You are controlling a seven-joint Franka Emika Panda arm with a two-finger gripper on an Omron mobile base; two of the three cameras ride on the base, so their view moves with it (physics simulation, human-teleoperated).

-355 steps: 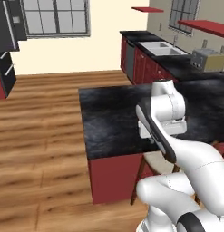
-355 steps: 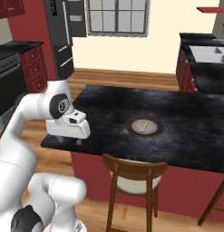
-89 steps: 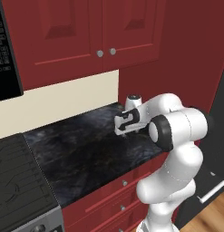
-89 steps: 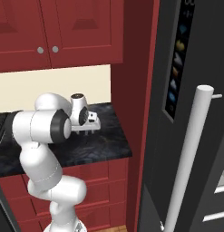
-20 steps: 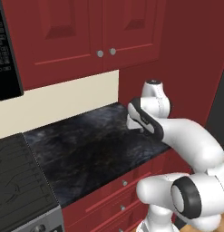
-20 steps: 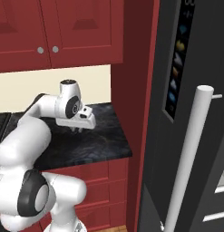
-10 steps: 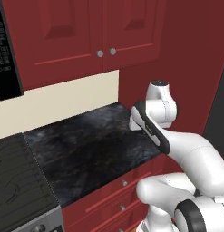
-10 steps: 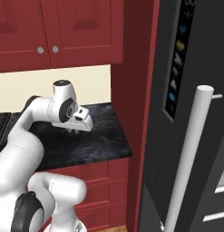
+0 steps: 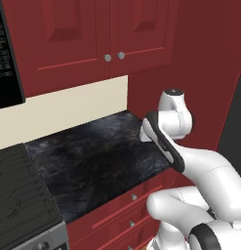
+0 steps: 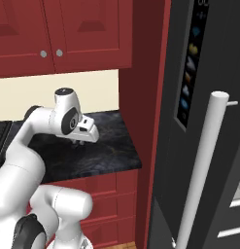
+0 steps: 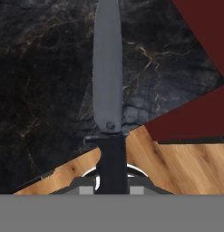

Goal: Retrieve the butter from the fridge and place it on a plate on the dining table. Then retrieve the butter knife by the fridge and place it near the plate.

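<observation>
The butter knife (image 11: 107, 68) has a long grey blade and a dark handle. My gripper (image 11: 112, 185) is shut on the handle, and the blade points away from the hand over the black stone counter (image 11: 45, 68). In the right base view my gripper (image 10: 78, 142) hangs just above the counter (image 10: 109, 153), left of the fridge (image 10: 209, 58). The left base view has my forearm in front of the hand. The butter, the plate and the dining table are out of view.
A red side panel (image 10: 146, 97) stands between the counter and the fridge's long white handle (image 10: 204, 170). Red wall cabinets (image 9: 92, 39) hang above the counter (image 9: 92, 161). A stove top (image 9: 19, 190) adjoins it at the left. Wood floor (image 11: 177, 167) lies below the counter edge.
The arm has kept about the same pose. The hand, with the knife in it, has sunk a little toward the counter's front edge.
</observation>
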